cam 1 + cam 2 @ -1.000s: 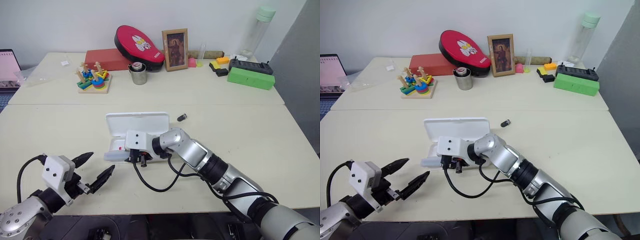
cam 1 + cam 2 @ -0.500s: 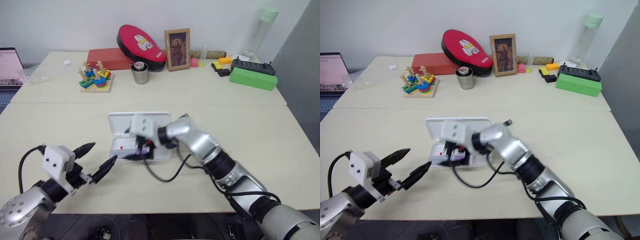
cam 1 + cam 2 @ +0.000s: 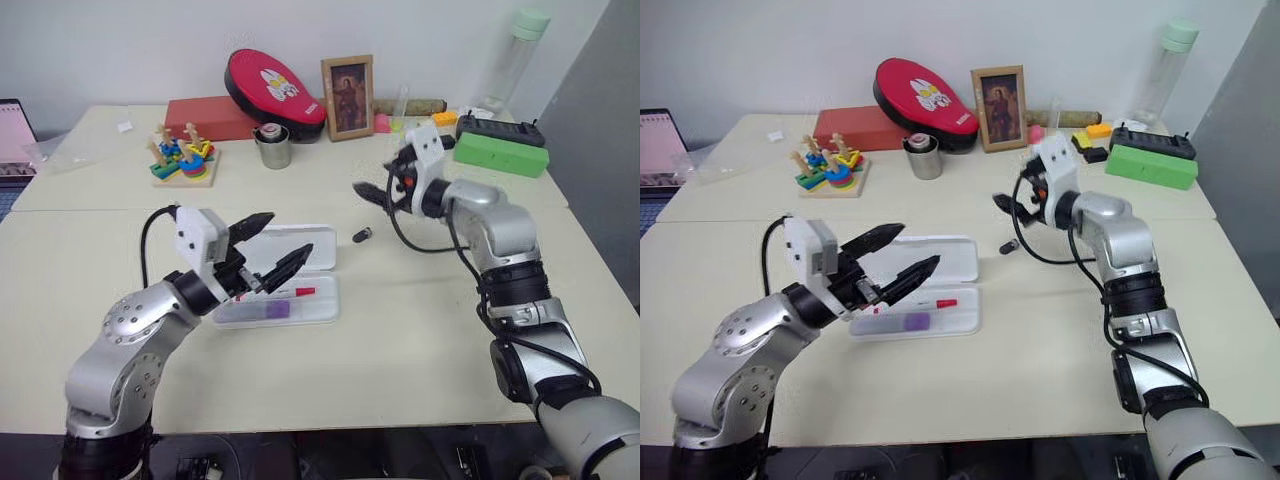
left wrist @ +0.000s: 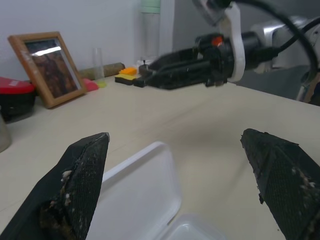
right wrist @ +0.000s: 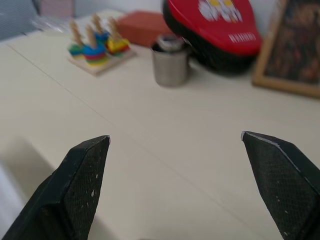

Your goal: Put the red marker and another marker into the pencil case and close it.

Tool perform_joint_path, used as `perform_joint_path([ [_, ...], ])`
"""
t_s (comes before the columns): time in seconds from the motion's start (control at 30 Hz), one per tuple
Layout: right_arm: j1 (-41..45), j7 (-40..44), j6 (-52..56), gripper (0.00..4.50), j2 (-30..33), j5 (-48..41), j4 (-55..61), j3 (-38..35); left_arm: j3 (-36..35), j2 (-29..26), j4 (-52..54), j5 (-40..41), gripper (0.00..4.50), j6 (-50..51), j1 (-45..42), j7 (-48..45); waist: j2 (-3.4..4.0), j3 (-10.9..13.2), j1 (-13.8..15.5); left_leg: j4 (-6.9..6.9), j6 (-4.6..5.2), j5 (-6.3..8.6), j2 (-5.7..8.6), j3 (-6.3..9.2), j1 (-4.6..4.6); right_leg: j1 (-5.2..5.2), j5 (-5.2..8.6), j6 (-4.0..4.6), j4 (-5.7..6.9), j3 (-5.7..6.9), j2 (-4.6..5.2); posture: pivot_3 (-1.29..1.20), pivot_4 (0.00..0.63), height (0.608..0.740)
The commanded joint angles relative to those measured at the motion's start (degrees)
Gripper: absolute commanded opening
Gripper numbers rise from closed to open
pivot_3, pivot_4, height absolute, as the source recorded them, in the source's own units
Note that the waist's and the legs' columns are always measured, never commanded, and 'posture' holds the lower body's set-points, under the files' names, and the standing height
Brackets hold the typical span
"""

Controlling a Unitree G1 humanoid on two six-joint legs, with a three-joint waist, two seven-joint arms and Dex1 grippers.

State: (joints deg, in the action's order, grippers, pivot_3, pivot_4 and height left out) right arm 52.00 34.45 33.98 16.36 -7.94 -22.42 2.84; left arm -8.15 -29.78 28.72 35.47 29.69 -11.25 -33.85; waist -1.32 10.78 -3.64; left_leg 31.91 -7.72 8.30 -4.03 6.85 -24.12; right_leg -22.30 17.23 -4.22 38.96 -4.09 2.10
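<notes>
The white pencil case [image 3: 318, 243] lies open in the middle of the table, lid flat behind its tray. In the tray lie the red marker [image 3: 296, 292], its red cap to the right, and the short lavender marker [image 3: 268, 310] in front of it. My left gripper [image 3: 291, 231] hovers open over the left part of the case, pointing right; its fingers touch nothing. My right gripper [image 3: 362, 188] is raised above the table behind and to the right of the case, pointing left. It is open and empty, with its fingers [image 5: 82, 175] spread wide.
A tiny black piece [image 3: 363, 236] lies just right of the lid. Along the back stand a ring-stacking toy [image 3: 180, 160], a metal cup [image 3: 272, 147], a red pad [image 3: 275, 88], a photo frame [image 3: 347, 84], a green box [image 3: 500, 153] and a bottle [image 3: 510, 50].
My right gripper left the case tray, opened, and swung up, back and right. My left arm rose from the table's front edge and moved right over the case. Both markers now lie uncovered.
</notes>
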Motion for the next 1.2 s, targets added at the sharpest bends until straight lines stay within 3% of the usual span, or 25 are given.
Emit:
perform_joint_path([
  [0.03, -1.89, -1.09, -5.06, 4.42, -1.66, 1.06, -2.92, 1.06, 1.86, 0.44, -0.67, -0.86, 4.50, -1.23, -2.21, -0.70, 0.01, 0.01, -0.23, -0.01, 0.00, 0.00, 0.00, 0.00, -0.01, 0.00, 0.00, 0.00, -0.01, -0.01, 0.00, 0.00, 0.150, 0.740],
  [0.63, -4.74, -2.42, -7.88, 4.42, -5.85, 6.30, -10.22, 6.87, 1.50, 0.16, 0.15, -0.38, 4.50, -1.06, -1.76, -0.39, 0.03, 0.02, -0.65, 0.04, 0.00, 0.00, 0.01, 0.01, 0.00, 0.04, 0.01, -0.02, 0.00, 0.00, 0.00, 0.00, 0.150, 0.740],
  [1.0, -3.44, -3.89, -8.54, 1.74, -5.73, 5.85, -12.31, 3.89, 1.98, 0.89, -0.44, -1.01, 4.50, -1.61, -1.89, -0.40, 0.03, 0.02, -0.65, 0.05, 0.00, -0.01, 0.00, 0.02, 0.06, 0.11, 0.01, -0.02, 0.01, 0.01, 0.00, 0.00, 0.150, 0.740],
  [1.2, -2.31, -0.50, -13.42, 1.44, -1.87, 1.93, -7.36, -1.15, 0.39, -0.09, 0.55, -0.74, 4.50, -1.40, 0.22, -0.69, 0.04, 0.03, -0.57, 0.05, 0.00, -0.01, 0.01, 0.02, 0.03, 0.10, 0.00, -0.02, 0.00, 0.00, 0.00, 0.00, 0.150, 0.740],
])
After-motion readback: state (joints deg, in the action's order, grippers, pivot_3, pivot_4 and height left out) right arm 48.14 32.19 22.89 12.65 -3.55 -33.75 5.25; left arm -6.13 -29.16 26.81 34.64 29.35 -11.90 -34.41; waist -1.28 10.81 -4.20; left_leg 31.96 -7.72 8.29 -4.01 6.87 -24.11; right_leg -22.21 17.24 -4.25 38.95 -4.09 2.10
